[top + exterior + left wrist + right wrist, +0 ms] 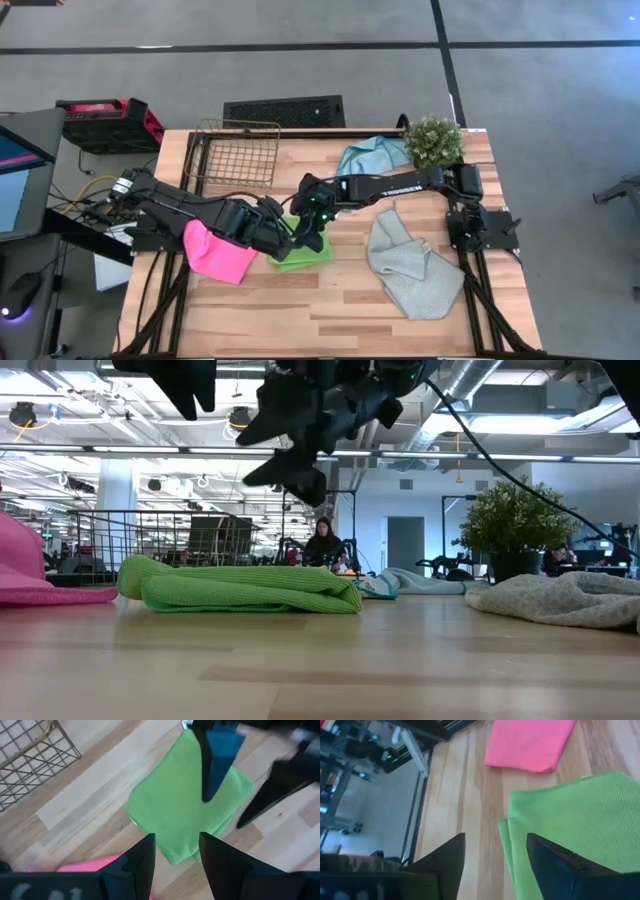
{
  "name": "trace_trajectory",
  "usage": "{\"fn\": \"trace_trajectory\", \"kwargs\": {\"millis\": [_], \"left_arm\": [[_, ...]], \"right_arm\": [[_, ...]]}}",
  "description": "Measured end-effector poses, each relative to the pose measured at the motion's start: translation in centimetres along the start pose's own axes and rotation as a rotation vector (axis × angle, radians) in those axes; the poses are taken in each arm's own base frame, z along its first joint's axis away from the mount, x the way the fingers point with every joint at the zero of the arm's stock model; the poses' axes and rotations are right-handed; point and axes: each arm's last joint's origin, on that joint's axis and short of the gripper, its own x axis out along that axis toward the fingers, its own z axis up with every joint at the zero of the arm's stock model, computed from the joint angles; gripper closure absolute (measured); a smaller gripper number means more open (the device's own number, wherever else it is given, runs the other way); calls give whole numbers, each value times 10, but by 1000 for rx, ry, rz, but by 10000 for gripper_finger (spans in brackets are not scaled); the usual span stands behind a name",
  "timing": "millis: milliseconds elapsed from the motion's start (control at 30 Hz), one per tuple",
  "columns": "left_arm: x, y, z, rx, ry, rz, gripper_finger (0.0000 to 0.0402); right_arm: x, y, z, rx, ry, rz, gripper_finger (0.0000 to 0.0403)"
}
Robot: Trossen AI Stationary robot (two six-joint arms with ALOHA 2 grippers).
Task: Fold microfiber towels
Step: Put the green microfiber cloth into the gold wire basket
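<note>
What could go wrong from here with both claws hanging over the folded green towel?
1. The left claw and right claw hover open, close together above the green towel; they might collide.
2. A descending finger could snag a folded layer and undo the fold.
3. The pink towel lies right beside the green one, so a sweep could drag it along.

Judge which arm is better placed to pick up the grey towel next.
Right, probably. The grey towel lies crumpled on the right arm's side of the table, while the left gripper sits beyond the folded green towel. The right gripper hangs open above the green towel.
</note>
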Motion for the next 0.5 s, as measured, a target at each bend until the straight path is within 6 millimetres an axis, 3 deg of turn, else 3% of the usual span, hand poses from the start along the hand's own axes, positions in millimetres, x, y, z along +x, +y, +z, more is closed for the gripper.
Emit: {"fn": "trace_trajectory", "kwargs": {"millis": [300,500], "left_arm": [[-13,-10,-33,129,21,-38,255],[5,-1,-41,-51,91,45,255]], "right_arm": [[-51,12,-8,-134,160,-61,159],[-81,36,-11,-191,189,-98,159]]}}
